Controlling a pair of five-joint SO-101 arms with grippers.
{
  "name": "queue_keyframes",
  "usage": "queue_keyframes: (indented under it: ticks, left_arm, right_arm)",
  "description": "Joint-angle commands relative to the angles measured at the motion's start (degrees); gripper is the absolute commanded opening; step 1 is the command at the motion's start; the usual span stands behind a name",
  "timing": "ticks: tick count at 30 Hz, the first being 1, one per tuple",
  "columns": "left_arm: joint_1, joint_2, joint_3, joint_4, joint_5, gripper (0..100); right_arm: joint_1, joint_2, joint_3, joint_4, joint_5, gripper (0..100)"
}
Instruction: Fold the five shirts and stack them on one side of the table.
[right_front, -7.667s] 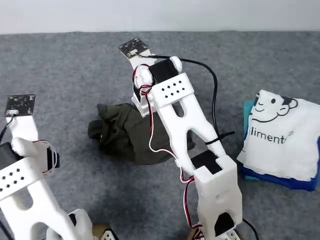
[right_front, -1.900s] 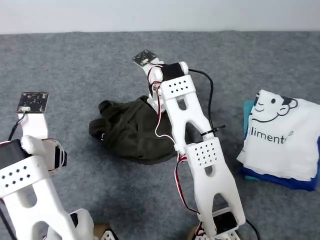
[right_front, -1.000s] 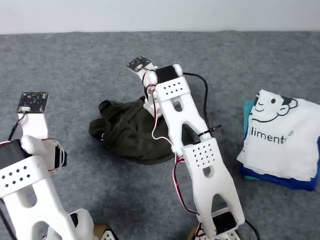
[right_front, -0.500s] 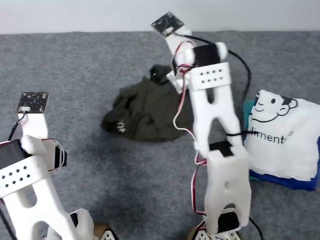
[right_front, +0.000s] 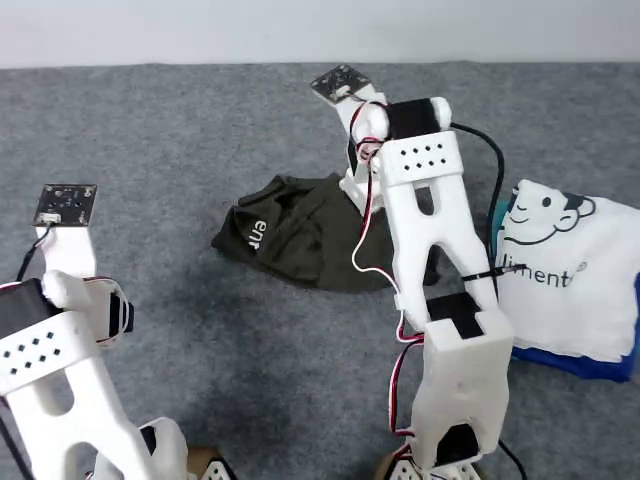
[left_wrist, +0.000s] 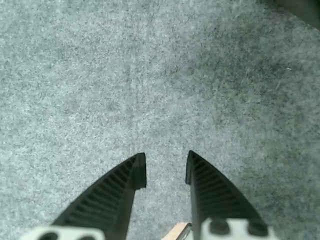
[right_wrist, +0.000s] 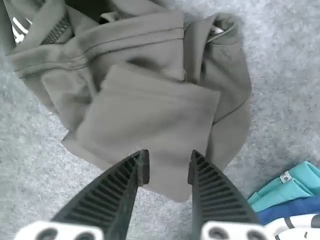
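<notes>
My left gripper (left_wrist: 165, 159) sits lower left, spread over grey carpet (left_wrist: 100, 75), clear of the work, I reckon. Mid-frame lies the crumpled olive-green cotton shirt (right_front: 300, 235); my right gripper (right_wrist: 167, 159) hangs spread above it, empty, ready to pinch. The white-topped stack of folded shirts (right_front: 570, 300) waits far right.

Olive-green shirt (right_front: 300, 235); white cartoon-print shirt (right_front: 575, 290); speckled grey table (right_front: 150, 130)
</notes>
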Motion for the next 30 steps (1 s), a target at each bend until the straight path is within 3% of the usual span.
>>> queue_keyframes:
  ticks: [1,11,17,30]
  left_arm:
    - [0.53,-1.41,-0.31,-0.79,-0.18,13]
    - [0.53,-1.41,-0.22,-0.97,-0.18,13]
    - [0.53,-1.41,-0.13,-0.97,-0.18,13]
    - [0.53,-1.41,-0.13,-1.05,-0.18,13]
  right_arm:
    - [-1.19,-1.89,-2.55,1.98,-1.05,12.8]
    - [1.63,8.04,-2.81,-0.22,-3.96,13.5]
    - [4.26,14.11,-3.43,-1.98,-7.38,22.1]
    - [4.88,19.47,-13.19,-3.91,-7.21,22.2]
